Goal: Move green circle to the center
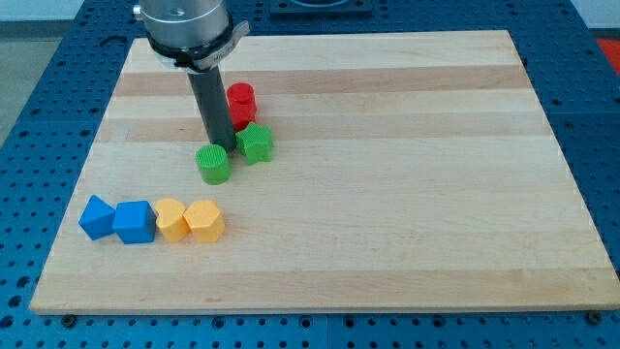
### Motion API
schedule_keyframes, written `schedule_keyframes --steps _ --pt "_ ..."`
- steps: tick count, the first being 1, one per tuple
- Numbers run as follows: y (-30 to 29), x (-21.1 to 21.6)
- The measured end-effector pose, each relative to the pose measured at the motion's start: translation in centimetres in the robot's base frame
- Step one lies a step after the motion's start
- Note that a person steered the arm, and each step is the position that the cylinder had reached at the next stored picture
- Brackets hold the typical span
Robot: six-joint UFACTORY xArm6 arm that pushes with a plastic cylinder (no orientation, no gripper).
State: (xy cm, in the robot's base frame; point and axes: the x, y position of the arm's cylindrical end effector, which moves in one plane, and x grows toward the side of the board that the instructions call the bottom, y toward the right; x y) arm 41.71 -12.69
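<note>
**Camera view check-in: green circle sitting left of center, tip right behind it**

Camera view has the green circle [213, 163] on the left half of the wooden board [407, 194], well short of the middle. It's a ribbed little cylinder, looks like matte plastic. My tip [220, 145] is planted at its upper edge, touching or very nearly, hard to call from this angle. No fingers on this rig, just a plain dark rod, so nothing to open or close.

Step-wise I'd say this is the setup for the push, barely started. The circle needs to travel toward the view's right and a bit down, so the tip probably wants to get around to the circle's left side first, otherwise it'll shove it toward the bottom edge.

Just to the right is a green star [257, 143], and a red cylinder [241, 101] sits behind the rod. Down at the view's bottom left is a row of 4: 2 blue blocks [117, 220] and 2 yellow blocks [190, 220], faceted shapes. Board is pale, smooth wood with grain stripes.
</note>
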Motion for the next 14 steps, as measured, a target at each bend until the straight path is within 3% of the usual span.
schedule_keyframes --steps 3,6,9,11,14 --pt "-6.7 2.0" --pt "5.1 2.6" --pt "-1.2 4.2" --pt "2.5 8.9" --pt "13.8 7.2"
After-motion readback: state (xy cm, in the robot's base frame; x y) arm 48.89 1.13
